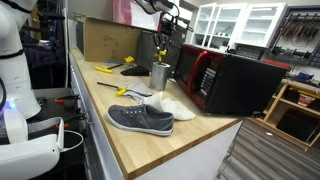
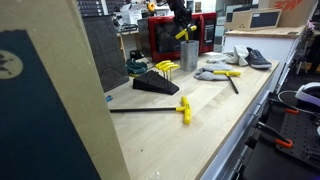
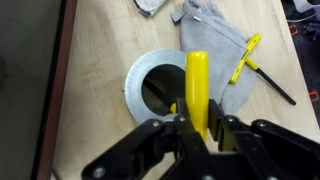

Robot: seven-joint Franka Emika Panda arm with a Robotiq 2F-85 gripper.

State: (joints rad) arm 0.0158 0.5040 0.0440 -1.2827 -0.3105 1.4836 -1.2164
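My gripper is shut on a yellow-handled tool and holds it with its shaft still inside a silver metal cup on the wooden workbench. In the wrist view the yellow handle reaches over the cup's open mouth. In both exterior views the gripper hangs over the cup with the yellow tool pointing down into it. A grey cloth lies beside the cup.
A grey shoe and a white cloth lie near the bench's front. A red-and-black microwave stands by the cup. Yellow-handled tools lie about, with a hex key rack and a cardboard box.
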